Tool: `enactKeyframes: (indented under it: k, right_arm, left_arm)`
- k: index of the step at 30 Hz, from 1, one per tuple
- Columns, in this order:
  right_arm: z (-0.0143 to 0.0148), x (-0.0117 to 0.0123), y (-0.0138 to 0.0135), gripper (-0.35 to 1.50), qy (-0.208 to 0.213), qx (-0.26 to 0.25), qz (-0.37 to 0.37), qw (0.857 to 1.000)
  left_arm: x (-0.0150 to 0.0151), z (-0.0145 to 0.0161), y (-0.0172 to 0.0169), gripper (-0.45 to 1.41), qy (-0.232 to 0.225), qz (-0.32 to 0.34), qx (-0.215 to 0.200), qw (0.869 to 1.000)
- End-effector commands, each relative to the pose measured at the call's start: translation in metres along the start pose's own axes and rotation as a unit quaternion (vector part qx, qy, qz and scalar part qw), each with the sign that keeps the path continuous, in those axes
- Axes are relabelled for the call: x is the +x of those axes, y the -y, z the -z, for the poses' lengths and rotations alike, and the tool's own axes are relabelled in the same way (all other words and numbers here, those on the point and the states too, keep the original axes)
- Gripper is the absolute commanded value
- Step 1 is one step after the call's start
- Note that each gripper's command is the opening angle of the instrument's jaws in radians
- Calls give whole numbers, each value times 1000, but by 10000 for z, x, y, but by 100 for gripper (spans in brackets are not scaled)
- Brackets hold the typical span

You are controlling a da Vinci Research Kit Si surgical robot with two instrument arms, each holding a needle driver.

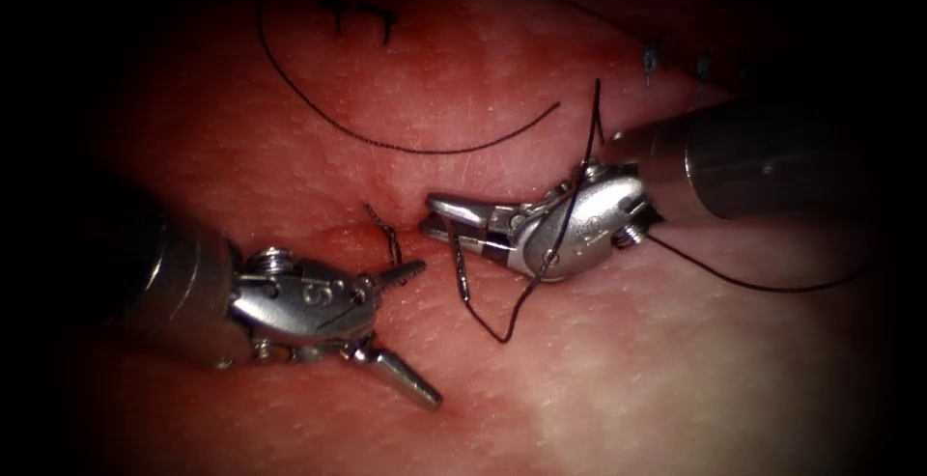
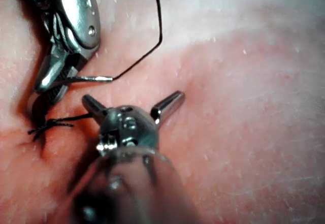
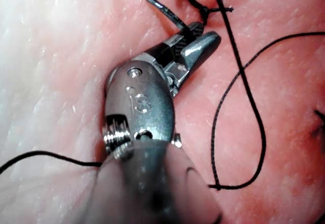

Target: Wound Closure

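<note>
Left end effector (image 1: 410,326): jaws spread wide, empty, beside the knot (image 1: 386,235) at the cut. Right end effector (image 1: 454,220): clamped on the needle (image 1: 462,268), which was outside the tissue (image 1: 579,379). Thread (image 1: 406,138) trailing loose; closure judged unfinished.

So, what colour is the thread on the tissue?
Black; the thread shows best in the endoscope view, lying in a curve on the reddish tissue.
</note>
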Motion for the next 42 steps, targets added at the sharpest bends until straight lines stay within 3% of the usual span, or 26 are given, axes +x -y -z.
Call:
enactKeyframes:
  k: [1,5,14,22,27,42]
  right_arm:
    - [-8,-3,7,-35,0,7,-2,1000]
    - [-9,-5,21,-35,3,24,-8,1000]
    - [0,-10,30,-35,33,54,-98,993]
    - [10,-12,31,-35,32,85,-142,986]
    - [10,-1,39,-35,23,111,-126,986]
    - [14,30,44,-35,15,112,-107,988]
  left_arm:
    - [7,-7,5,99,0,1,2,1000]
    - [7,-6,4,99,0,0,2,1000]
    - [10,-3,3,99,-1,-1,4,1000]
    - [10,-2,3,99,-1,-1,4,1000]
    - [11,-1,2,99,-1,-1,5,1000]
    - [12,2,-1,99,-1,-2,7,1000]
